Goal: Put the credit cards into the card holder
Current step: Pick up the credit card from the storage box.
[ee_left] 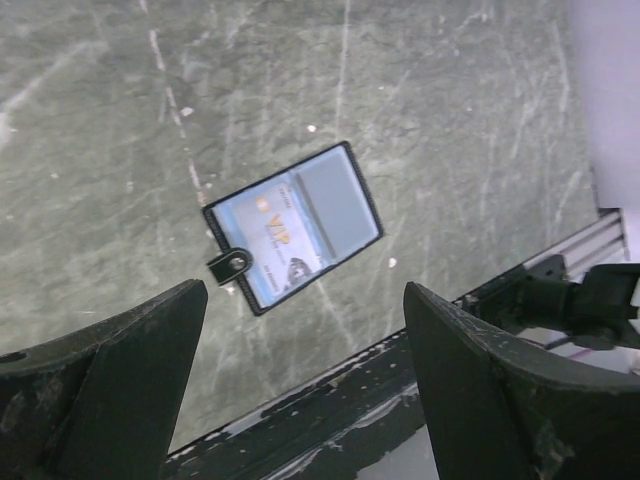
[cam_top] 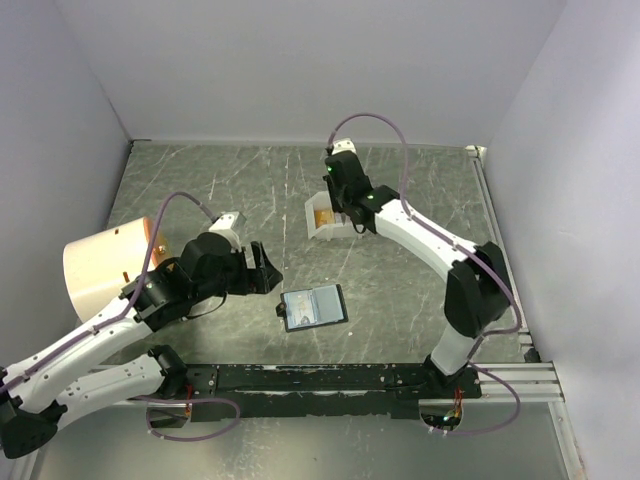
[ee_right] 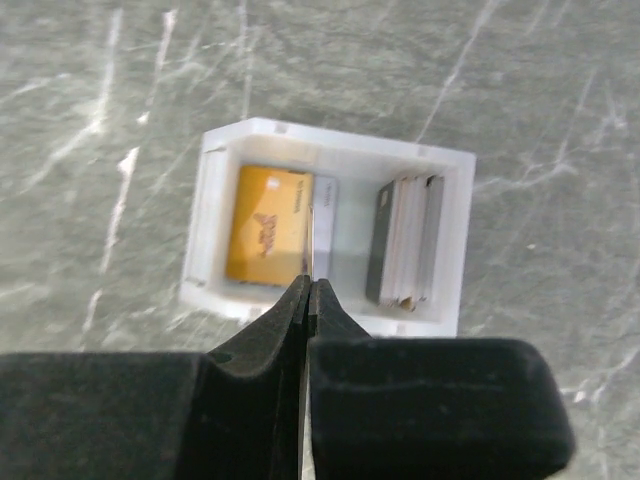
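Note:
The card holder (cam_top: 314, 307) lies open and flat on the table, black-rimmed and pale blue inside, with a printed card showing in one pocket (ee_left: 270, 235). My left gripper (cam_top: 266, 270) hovers just left of it, open and empty (ee_left: 305, 295). My right gripper (cam_top: 347, 212) is over the white box (cam_top: 328, 220) and shut (ee_right: 310, 285) on a thin credit card seen edge-on. Inside the box (ee_right: 330, 140) a gold credit card (ee_right: 268, 235) lies flat on the left. Several cards (ee_right: 405, 240) stand on edge on the right.
A cream cylindrical object (cam_top: 100, 265) stands at the left by the left arm. A black rail (cam_top: 330, 378) runs along the near table edge, close below the card holder. Pale walls close off the left, back and right sides.

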Robot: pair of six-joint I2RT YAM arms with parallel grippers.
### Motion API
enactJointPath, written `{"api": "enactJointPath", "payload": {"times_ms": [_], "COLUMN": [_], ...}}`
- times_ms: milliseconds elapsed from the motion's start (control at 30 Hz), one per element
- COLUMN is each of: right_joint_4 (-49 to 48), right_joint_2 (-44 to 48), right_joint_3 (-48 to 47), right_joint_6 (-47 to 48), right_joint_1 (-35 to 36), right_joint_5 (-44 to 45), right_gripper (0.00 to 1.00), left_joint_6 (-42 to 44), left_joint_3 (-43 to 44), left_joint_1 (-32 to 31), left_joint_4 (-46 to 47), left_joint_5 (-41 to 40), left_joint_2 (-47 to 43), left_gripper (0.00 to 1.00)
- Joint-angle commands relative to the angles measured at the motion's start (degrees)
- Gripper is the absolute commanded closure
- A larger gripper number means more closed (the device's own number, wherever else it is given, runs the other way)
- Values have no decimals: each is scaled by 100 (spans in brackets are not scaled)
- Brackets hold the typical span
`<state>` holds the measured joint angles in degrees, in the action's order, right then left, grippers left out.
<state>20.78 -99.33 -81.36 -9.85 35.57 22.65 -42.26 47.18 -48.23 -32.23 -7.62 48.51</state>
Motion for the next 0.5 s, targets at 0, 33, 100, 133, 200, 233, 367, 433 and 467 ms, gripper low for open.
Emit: {"api": "enactJointPath", "payload": {"times_ms": [0, 33, 100, 133, 200, 233, 367, 433, 467], "right_joint_4": [-269, -334, -466, -537, -769, -893, -1554, -1887, -2005], "right_joint_2": [856, 1034, 1362, 1539, 1899, 2084, 2882, 3201, 3350], "right_joint_3": [486, 637, 896, 1034, 1383, 1551, 2334, 2731, 2860], "right_joint_6": [-599, -724, -1024, -1168, -1469, -1654, -2378, -2702, -2872], "right_joint_1": [-31, -33, -33, -28, -27, -23, -39, -34, -38], "right_joint_5": [-924, -1134, -1429, -1582, -1956, -2107, -2731, -3003, -3105], "right_gripper": [100, 100, 100, 100, 100, 100, 100, 100, 100], "left_joint_6": [-511, -603, -794, -900, -1117, -1226, -1665, -1865, -1941], "left_joint_3": [-7, -33, -86, -123, -210, -259, -509, -606, -625], "left_joint_1": [-30, -25, -21, -30, -29, -32, -23, -25, -21], "left_joint_4": [760, 895, 1175, 1314, 1620, 1804, 2517, 2836, 2947], "left_joint_5": [544, 623, 754, 815, 914, 971, 1194, 1285, 1334], "left_joint_2": [99, 119, 160, 174, 222, 245, 343, 403, 441], "left_gripper": [9, 9, 9, 9, 10, 10, 12, 13, 14]}}
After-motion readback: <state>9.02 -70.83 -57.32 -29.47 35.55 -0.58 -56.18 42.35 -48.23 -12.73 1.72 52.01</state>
